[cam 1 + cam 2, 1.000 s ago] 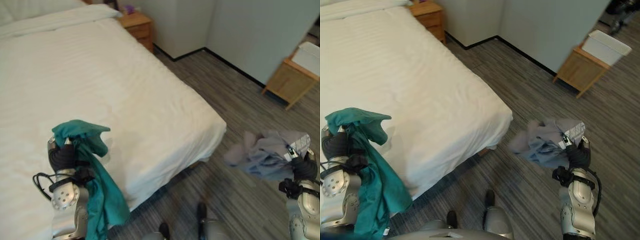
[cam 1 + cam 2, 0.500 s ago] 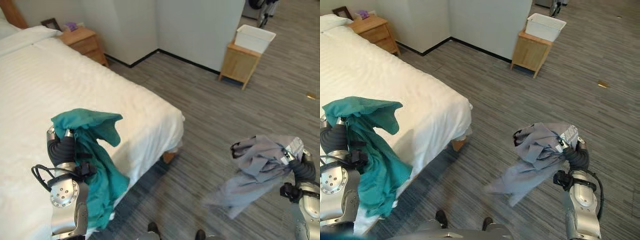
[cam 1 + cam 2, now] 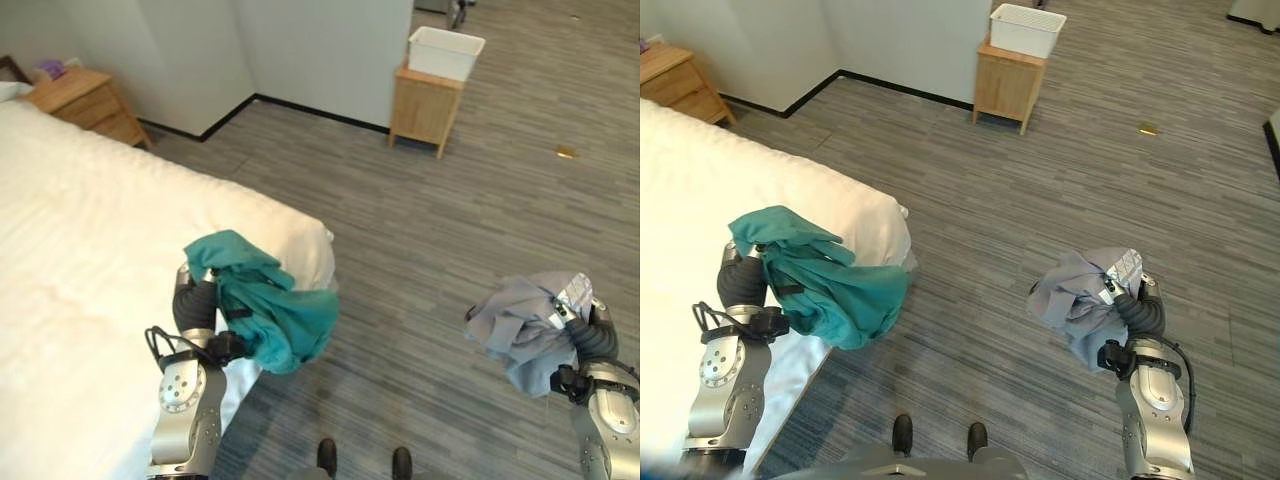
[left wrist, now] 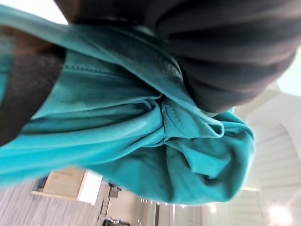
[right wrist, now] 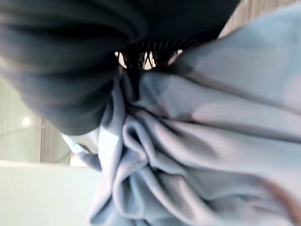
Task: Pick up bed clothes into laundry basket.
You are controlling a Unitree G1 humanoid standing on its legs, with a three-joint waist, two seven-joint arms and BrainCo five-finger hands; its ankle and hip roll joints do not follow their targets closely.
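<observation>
A teal garment (image 3: 268,312) hangs bunched over my left hand (image 3: 195,305), which is raised beside the foot corner of the white bed (image 3: 90,250) and shut on the cloth. On the right, above the floor, my right hand (image 3: 594,340) is shut on a crumpled grey garment (image 3: 520,325). Each wrist view shows its cloth pressed close against the hand's dark cover: teal garment (image 4: 155,141), grey garment (image 5: 202,155). The white laundry basket (image 3: 446,50) sits on a small wooden stand (image 3: 424,112) by the far wall, well away from both hands.
A wooden nightstand (image 3: 85,100) stands by the wall at the far left, beyond the bed. Grey striped flooring (image 3: 450,230) lies open between me and the basket stand. A small yellowish object (image 3: 566,152) lies on the floor at the right.
The camera has swung right, away from the bed, bringing the basket on its stand closer to centre. Both garments have swung and bunched up nearer the hands; both hands keep their hold.
</observation>
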